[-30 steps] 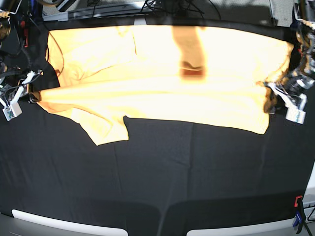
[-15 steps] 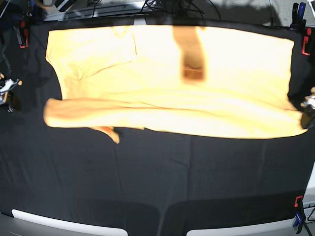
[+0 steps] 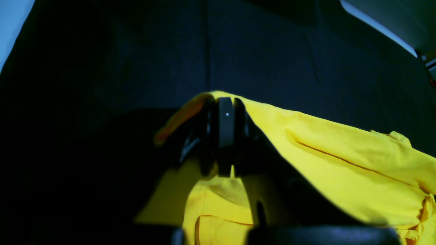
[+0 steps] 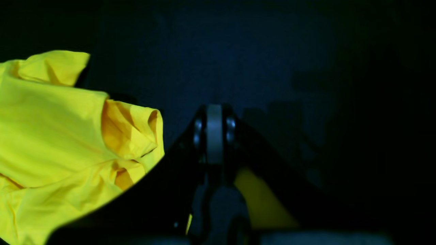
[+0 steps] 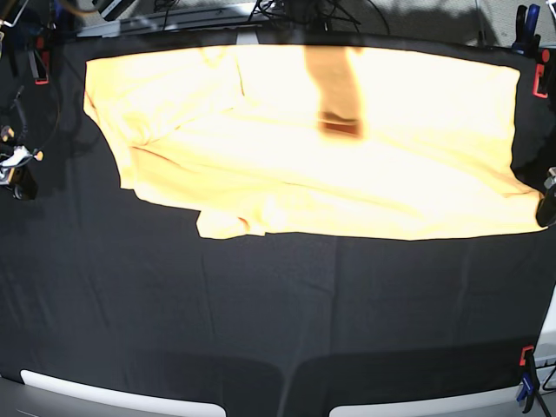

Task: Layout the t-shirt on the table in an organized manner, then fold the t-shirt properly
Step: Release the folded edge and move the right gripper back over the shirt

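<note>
Although the near half of the counter [image 5: 278, 330] lies bare under its black cloth, with a red clamp [image 5: 526, 355] at about four o'clock on its edge, the work sits farther back: the t-shirt [image 5: 347, 165] is spread across the far half, running from nine to three o'clock in the base view, mostly flat but with a bunched sleeve fold on its near edge toward seven o'clock. At three o'clock the left hand [image 5: 547, 207] sits at the shirt's near corner; its wrist view shows the jaws pressed together with yellow cloth draped over and around the fingertips [image 3: 226, 115], so it seems to have a pinch of the hem, probably to keep that edge taut while the cloth is straightened. At nine o'clock the right hand [image 5: 19, 178] hangs high over bare black cloth, well apart from the shirt's edge; its jaws are closed with nothing between them, and the crumpled sleeve lies off to its side in the wrist view. Judging by this, spreading is nearly done and folding not yet begun; the rumpled sleeve needs smoothing first. No brand, label or readable writing shows anywhere.
</note>
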You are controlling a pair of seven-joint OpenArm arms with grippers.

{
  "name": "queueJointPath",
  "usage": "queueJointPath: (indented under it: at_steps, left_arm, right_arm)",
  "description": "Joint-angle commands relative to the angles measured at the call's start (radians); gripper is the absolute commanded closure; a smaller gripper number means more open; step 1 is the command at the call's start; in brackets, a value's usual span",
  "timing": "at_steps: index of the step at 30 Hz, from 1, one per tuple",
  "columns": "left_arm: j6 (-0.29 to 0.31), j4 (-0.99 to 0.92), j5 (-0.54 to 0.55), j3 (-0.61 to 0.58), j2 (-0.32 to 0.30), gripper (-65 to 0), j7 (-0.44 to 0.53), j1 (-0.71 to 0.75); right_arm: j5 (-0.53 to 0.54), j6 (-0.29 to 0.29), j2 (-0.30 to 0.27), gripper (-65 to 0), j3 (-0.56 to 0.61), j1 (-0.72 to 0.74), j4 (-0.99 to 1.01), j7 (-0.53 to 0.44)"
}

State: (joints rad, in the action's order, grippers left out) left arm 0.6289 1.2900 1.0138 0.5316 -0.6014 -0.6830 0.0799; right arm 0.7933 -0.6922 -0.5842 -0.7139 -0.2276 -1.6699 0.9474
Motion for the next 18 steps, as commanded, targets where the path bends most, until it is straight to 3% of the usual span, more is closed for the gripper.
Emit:
queueJointPath:
  at_steps: [1,3,5,10,18]
  left_arm:
    - [0.005,0.016,0.025,0.012,-0.025,0.0,0.025,-0.014]
    - [0.005,0.016,0.026,0.012,-0.025,0.0,0.025,-0.014]
    - [0.005,0.016,0.027,0.012,-0.025,0.0,0.025,-0.014]
    - [0.005,0.016,0.038,0.012,-0.025,0.0,0.025,-0.014]
    - [0.005,0.016,0.035,0.012,-0.024,0.0,0.025,-0.013]
  right_arm:
    - [0.047,-0.006,-0.028,-5.6,0.004,0.012,-0.016,-0.023]
    - [0.095,-0.006,-0.028,-22.5,0.04,0.013,-0.016,-0.039]
    - [0.095,-0.006,-0.027,-31.0,0.105,0.035,-0.016,-0.047]
    - [-0.031,0.078,-0.01,-31.5,0.309,0.156,0.027,-0.022]
    - [-0.014,0.079,0.09,-31.4,0.451,0.343,0.148,0.061]
